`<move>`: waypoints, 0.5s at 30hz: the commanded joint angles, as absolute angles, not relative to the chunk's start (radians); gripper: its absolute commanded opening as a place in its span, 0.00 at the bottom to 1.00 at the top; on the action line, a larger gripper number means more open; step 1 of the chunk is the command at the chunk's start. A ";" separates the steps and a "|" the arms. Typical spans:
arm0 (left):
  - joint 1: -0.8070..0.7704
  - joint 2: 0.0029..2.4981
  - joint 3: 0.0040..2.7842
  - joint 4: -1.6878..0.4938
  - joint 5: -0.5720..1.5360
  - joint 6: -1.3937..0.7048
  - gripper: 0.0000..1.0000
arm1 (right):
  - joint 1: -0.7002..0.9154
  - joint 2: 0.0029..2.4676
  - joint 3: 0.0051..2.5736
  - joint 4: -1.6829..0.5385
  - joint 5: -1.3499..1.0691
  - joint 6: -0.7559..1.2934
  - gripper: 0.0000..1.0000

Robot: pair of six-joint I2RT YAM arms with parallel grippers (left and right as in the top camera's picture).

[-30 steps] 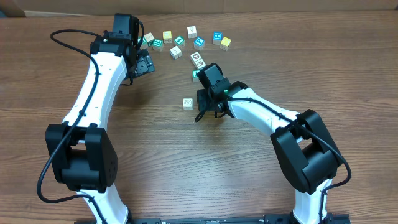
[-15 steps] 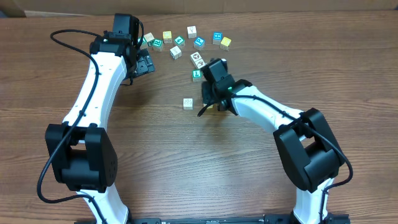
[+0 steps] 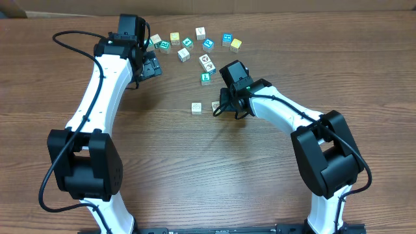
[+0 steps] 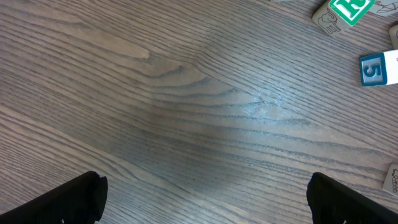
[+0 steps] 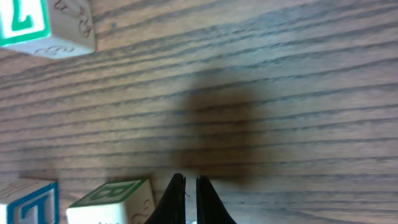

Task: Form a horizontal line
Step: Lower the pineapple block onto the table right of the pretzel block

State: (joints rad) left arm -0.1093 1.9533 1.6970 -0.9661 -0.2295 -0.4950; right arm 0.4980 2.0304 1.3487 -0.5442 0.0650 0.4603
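Note:
Two small picture cubes sit side by side mid-table: a white-faced cube [image 3: 196, 107] and a second cube [image 3: 215, 105] just to its right, a short horizontal line. In the right wrist view these show as a blue-edged cube [image 5: 25, 202] and a green-edged cube [image 5: 112, 198]. My right gripper [image 3: 221, 109] [image 5: 186, 202] is shut with nothing in it, just to the right of the green-edged cube. My left gripper [image 3: 151, 65] [image 4: 199, 208] hangs open over bare wood at the back left, holding nothing.
Several loose cubes lie in an arc at the back [image 3: 187, 42], with a white one [image 3: 207, 62] and a green-edged one [image 3: 207, 78] [image 5: 43, 25] nearer the row. The left wrist view shows a green cube [image 4: 348, 9] and a blue "5" cube [image 4: 378, 68].
My right gripper has slid to the right and back, uncovering the second cube beside the white one, and its jaws have closed. The left arm has not moved.

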 commanded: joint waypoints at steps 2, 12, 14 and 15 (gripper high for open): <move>-0.112 1.966 1.721 -0.968 -0.243 -0.494 1.00 | 0.500 2.041 1.346 -0.545 -0.015 0.468 0.04; -0.112 1.966 1.721 -0.968 -0.243 -0.494 1.00 | 0.519 2.041 1.346 -0.553 -0.073 0.468 0.04; -0.112 1.966 1.721 -0.968 -0.243 -0.494 1.00 | 0.529 2.041 1.346 -0.553 -0.073 0.468 0.04; -0.112 1.966 1.721 -0.968 -0.243 -0.494 1.00 | 0.533 2.041 1.346 -0.553 -0.073 0.468 0.04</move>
State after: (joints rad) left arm -0.1093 1.9533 1.6970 -0.9661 -0.2295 -0.4950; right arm 0.5121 2.0304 1.3487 -0.5571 -0.0559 0.4671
